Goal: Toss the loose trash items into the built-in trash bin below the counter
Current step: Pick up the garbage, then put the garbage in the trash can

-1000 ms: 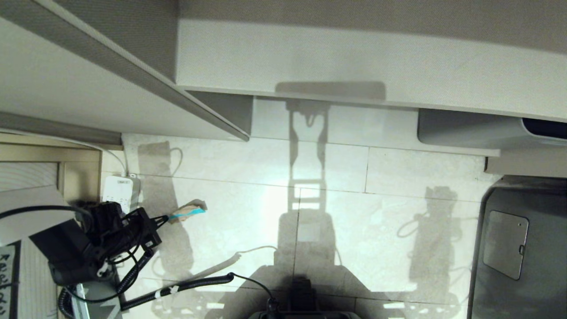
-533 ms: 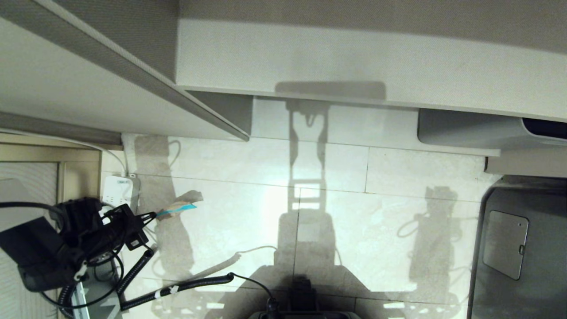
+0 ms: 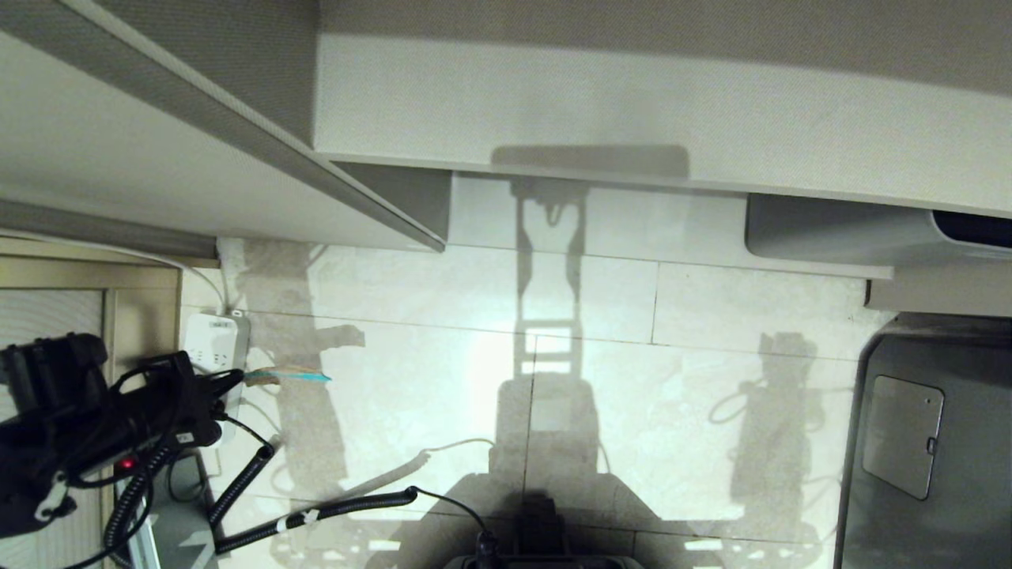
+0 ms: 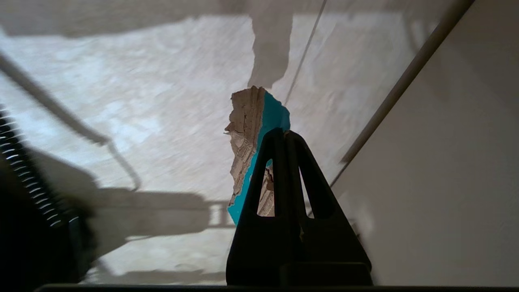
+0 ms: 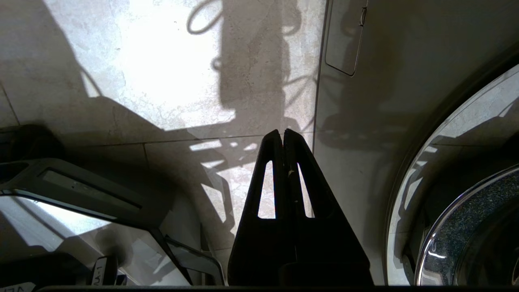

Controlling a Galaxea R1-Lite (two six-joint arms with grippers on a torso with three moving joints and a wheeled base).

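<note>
Pinching a small torn brown cardboard scrap with a teal-blue printed side (image 3: 288,375), the left gripper (image 3: 237,379) sits at the near left above the pale tiled floor (image 3: 601,371). Its wrist view shows the scrap (image 4: 253,138) clamped near one end: light, thin and bendable, probably best held deep. Parked low, the right gripper (image 5: 282,136) is closed and empty.
</note>
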